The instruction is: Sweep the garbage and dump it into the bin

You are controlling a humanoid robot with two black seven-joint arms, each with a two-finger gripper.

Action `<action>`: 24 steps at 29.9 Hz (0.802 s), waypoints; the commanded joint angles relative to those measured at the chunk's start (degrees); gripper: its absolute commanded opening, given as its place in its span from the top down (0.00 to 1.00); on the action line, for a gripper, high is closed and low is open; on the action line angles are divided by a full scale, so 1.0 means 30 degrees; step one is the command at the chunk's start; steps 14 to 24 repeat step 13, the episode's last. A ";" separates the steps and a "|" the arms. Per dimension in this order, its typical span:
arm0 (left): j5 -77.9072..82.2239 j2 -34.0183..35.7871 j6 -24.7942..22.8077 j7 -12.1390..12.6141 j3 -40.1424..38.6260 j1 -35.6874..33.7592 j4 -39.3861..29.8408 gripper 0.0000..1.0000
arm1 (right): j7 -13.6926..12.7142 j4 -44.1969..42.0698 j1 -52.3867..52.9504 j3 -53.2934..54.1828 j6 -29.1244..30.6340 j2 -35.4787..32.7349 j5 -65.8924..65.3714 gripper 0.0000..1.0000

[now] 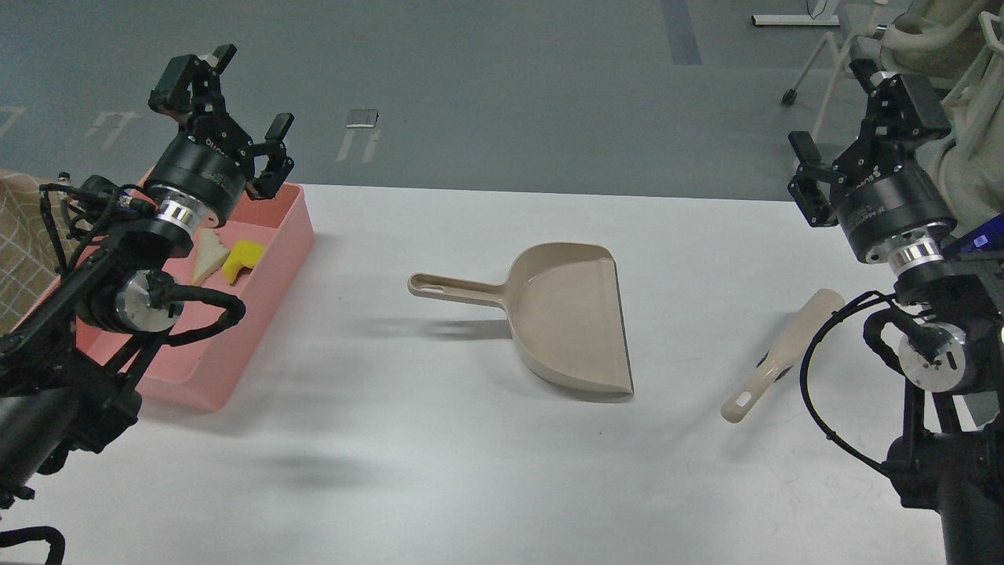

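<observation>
The pink bin (pixel 271 259) stands at the table's left edge. Inside it lie the garbage scraps: a yellow foam chunk (pixel 242 258) and a pale beige wedge (pixel 208 256). My left gripper (pixel 227 98) is raised above the bin's far end, open and empty. My right gripper (pixel 843 114) is raised above the table's far right side, open and empty. The beige dustpan (pixel 565 318) lies empty in the middle of the table, handle pointing left. The beige brush (pixel 784 353) lies on the table at the right.
The white table (pixel 439 455) carries everything. Office chairs (pixel 902 47) stand on the grey floor beyond the table's far right corner. A checked cloth (pixel 23 235) shows at the left edge behind the bin.
</observation>
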 commanded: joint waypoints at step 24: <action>-0.2329 -0.0038 -0.0098 0.0094 -0.2023 0.0075 0.0260 0.02 | 0.0023 -0.1088 0.0841 0.0065 -0.0494 0.0002 0.0607 0.00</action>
